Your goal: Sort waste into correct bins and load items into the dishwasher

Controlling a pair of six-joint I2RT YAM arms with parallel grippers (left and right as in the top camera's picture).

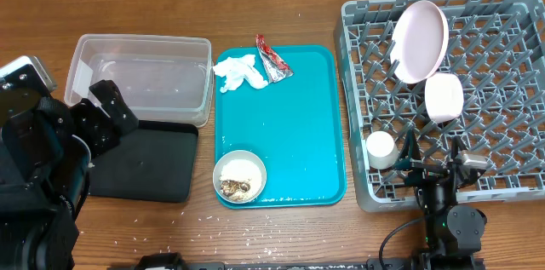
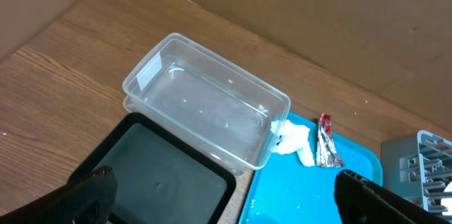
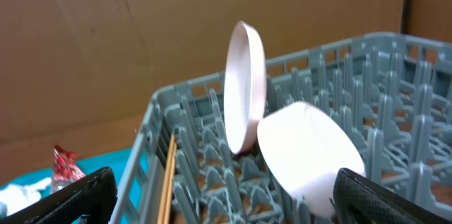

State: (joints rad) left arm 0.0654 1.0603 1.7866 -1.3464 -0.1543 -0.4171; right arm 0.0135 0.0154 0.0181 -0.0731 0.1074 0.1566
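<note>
Gaping empty, the left gripper (image 2: 224,180) hovers above the black tray (image 1: 157,163) and clear tub (image 1: 140,43), left of the teal tray (image 1: 298,134). The right gripper (image 3: 224,183), likewise spread, hangs over the grey rack (image 1: 353,91) right of it; tissue (image 1: 237,72), wrapper (image 1: 272,61) and off-white bowl (image 1: 243,165) lie on that tray.

Both arms are matte black. The left arm (image 1: 38,159), at the left edge of the bench (image 1: 289,236), is made of bulky, rounded black segments, with a pale grey boxy block (image 1: 24,74) mounted on top. The left gripper (image 2: 226,199) has broad, blunt black fingers (image 2: 88,192) with a faintly grainy surface. The right arm (image 1: 447,223), at the front edge near the right corner, is slimmer, with a rounded black housing, a silvery-grey piece (image 1: 470,162) and a thin black cable (image 1: 393,238) curving beside it. The right gripper (image 3: 226,203) has similar dull black fingers (image 3: 374,196).
</note>
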